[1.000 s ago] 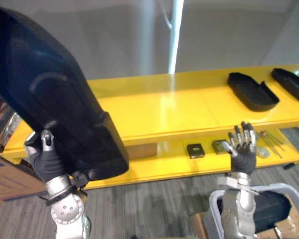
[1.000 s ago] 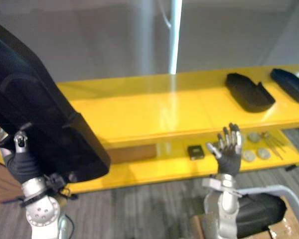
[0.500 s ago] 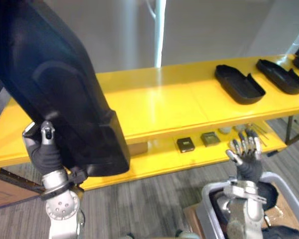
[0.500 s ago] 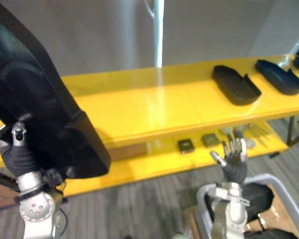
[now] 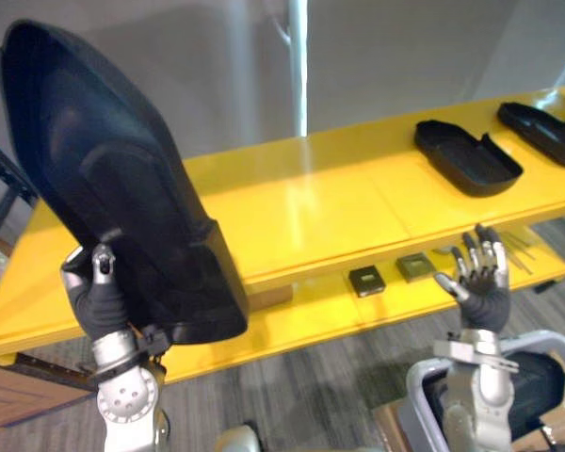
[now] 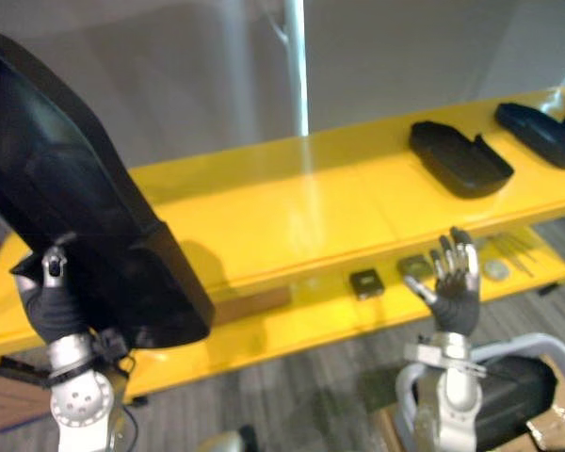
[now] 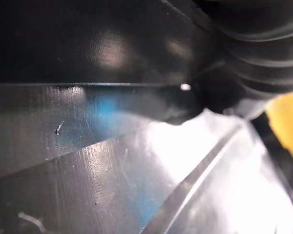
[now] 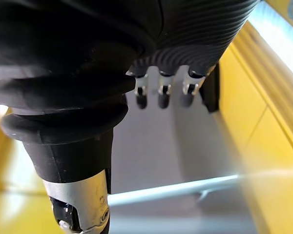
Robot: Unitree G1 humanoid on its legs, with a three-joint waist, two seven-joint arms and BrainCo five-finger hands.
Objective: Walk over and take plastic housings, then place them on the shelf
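A large black plastic housing [image 5: 113, 188] stands tilted up at the left, in front of the yellow shelf [image 5: 301, 212]. My left hand [image 5: 99, 297] is shut on its lower edge, thumb against its face. The left wrist view shows the housing's glossy black surface [image 7: 88, 146] very close. Three more black housings [image 5: 466, 155] [image 5: 546, 132] lie on the shelf's top level at the right. My right hand [image 5: 480, 282] is raised before the lower level, open, fingers [image 8: 161, 92] straight, holding nothing.
The lower level [image 5: 311, 315] carries two small dark boxes [image 5: 366, 280] [image 5: 414, 266] and thin tools at its right end. A grey-rimmed bin [image 5: 424, 386] with a dark housing inside stands below my right hand. A white post [image 5: 298, 66] rises behind the shelf.
The whole picture has shifted, so the camera moved. The housing stays in my left hand and the right hand stays raised and open.
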